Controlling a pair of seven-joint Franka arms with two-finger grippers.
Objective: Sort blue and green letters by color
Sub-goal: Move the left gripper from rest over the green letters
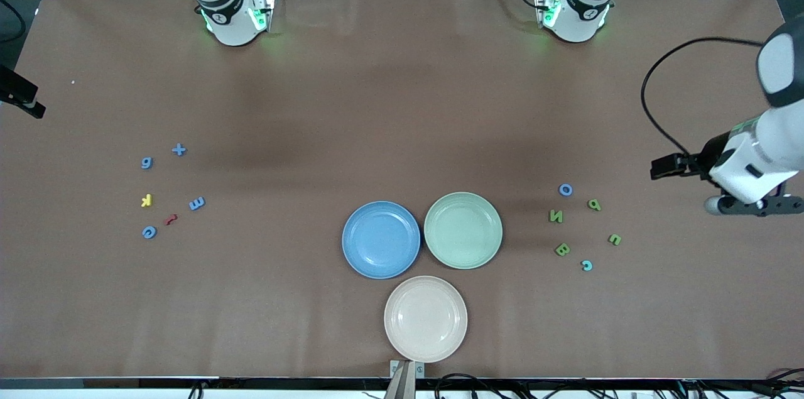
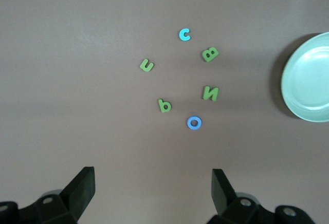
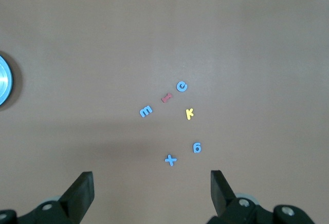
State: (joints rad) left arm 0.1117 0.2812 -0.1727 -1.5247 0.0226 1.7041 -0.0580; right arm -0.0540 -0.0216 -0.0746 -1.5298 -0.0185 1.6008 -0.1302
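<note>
**Before closing on any letter: choosing a first pick and a clean approach**

While hovering with nothing held, worth settling order first. Left gripper over bare table at the left arm's end, just beside its cluster, fingers spread wide. Right gripper over the right arm's end, fingers equally wide and empty. Nothing sorted yet: blue plate, green plate and cream plate all bare, mid-table.

At the left arm's end, 6 pieces lying flat: blue o, green P, green N, green n, green B and a lighter blue c, nearest the front camera. At the right arm's end, 4 blue pieces: plus sign, 6, E and c, with a yellow k and a red piece among them.

Probably best to start with outlying pieces, such as the blue o or the plus sign. Come straight down, centre 1 piece between the fingers, and narrow them beforehand so neighbours stay put. Take care near the E: red piece close by, easily nudged. Expect thin, flat pieces to slip; grip across a narrow stroke. Leave the k and the red piece alone. Blue to the blue plate, green to the green plate, presumably.
</note>
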